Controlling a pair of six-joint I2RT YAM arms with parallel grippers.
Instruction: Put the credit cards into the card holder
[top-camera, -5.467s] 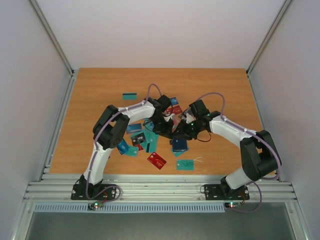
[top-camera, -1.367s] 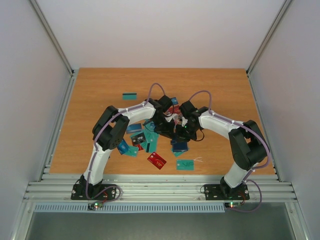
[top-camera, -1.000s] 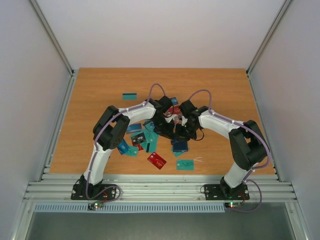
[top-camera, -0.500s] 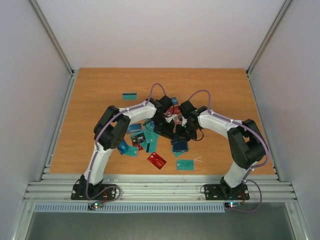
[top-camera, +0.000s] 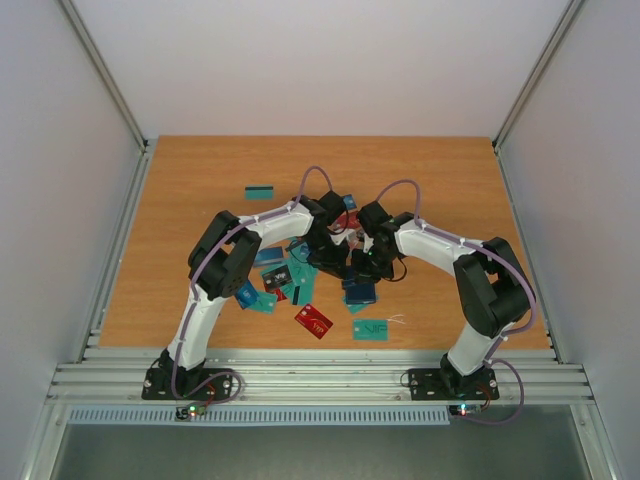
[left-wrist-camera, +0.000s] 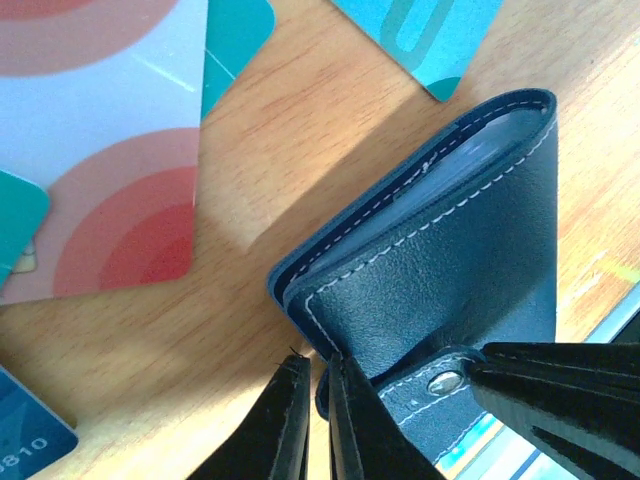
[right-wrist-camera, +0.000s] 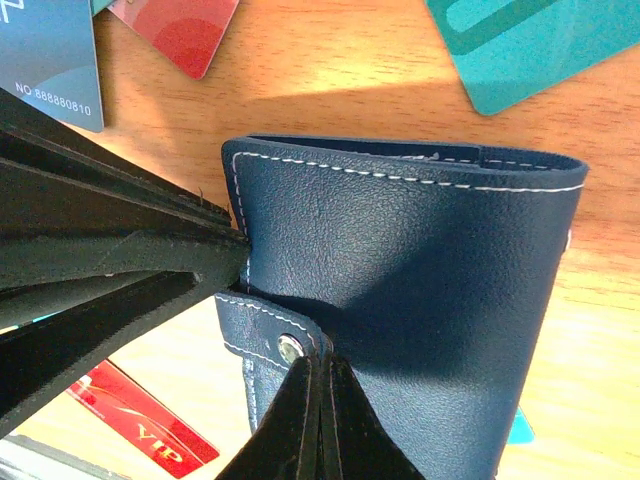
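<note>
White arm links, black joints, lilac cables, black bases; right gripper slim, black, tapered.

Watching remotely, I read "NO 888880810" in white on a dark blue plastic card at the far left of my right wrist camera's view. "VIP" shows in pale letters on a glossy red plastic card at its near left. My left wrist camera catches only the trailing digits "810" on a dark blue card corner, near left. From overhead, I can read hardly any print.
</note>
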